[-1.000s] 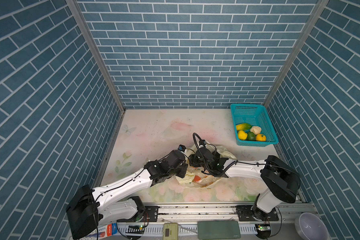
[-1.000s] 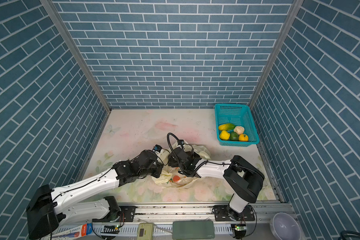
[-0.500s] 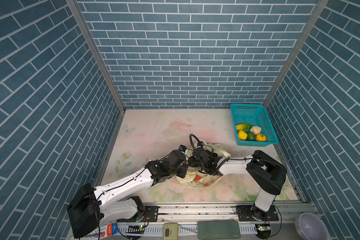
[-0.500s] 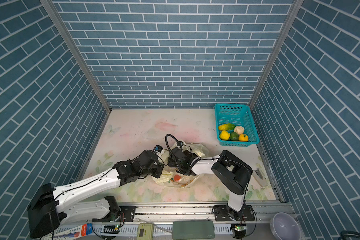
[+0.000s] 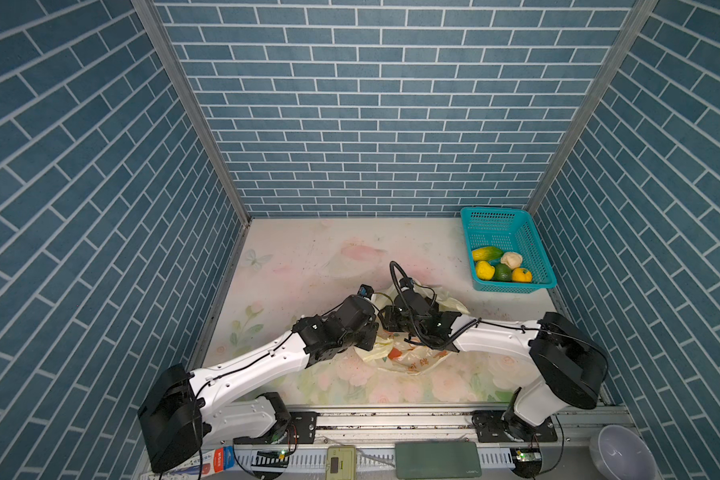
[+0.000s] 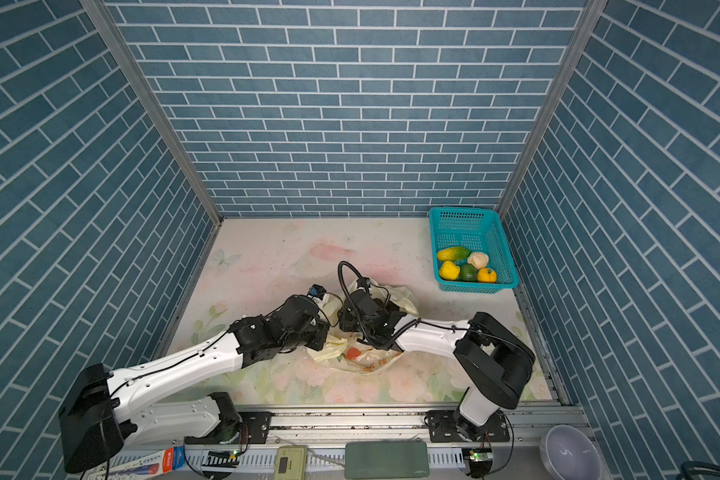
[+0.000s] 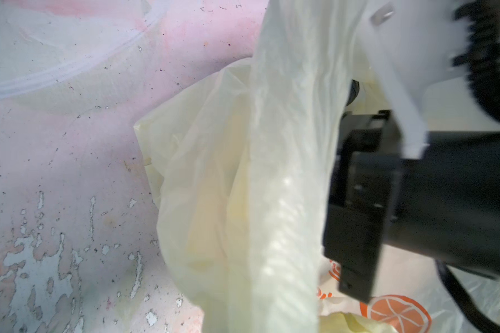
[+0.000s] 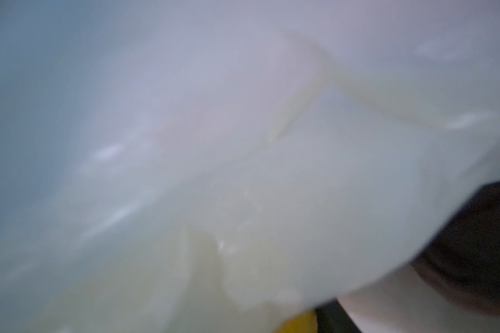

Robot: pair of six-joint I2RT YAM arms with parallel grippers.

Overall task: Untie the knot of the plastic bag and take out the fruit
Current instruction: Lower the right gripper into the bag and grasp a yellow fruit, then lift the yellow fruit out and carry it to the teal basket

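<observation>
**A:** Our left pincer is pinched tight, on a fold of the bag as we judge it. The right pincer is buried in film, so we cannot tell its gap.

**B:** Where does the bag lie?

**A:** Slumped near the bench's front edge, about the middle, with both pincers at it. We see no knot.

**B:** How will it handle?

**A:** It is thin, light, slippery film, and we think it tears easily. We would take a handle or the rim, not the belly. The fruit looks firm and likely to roll, so we would grip across its middle.

**B:** Counts?

**A:** One bag. One basket in the far right corner, with five fruit in it. Inside the bag we cannot count.
</observation>
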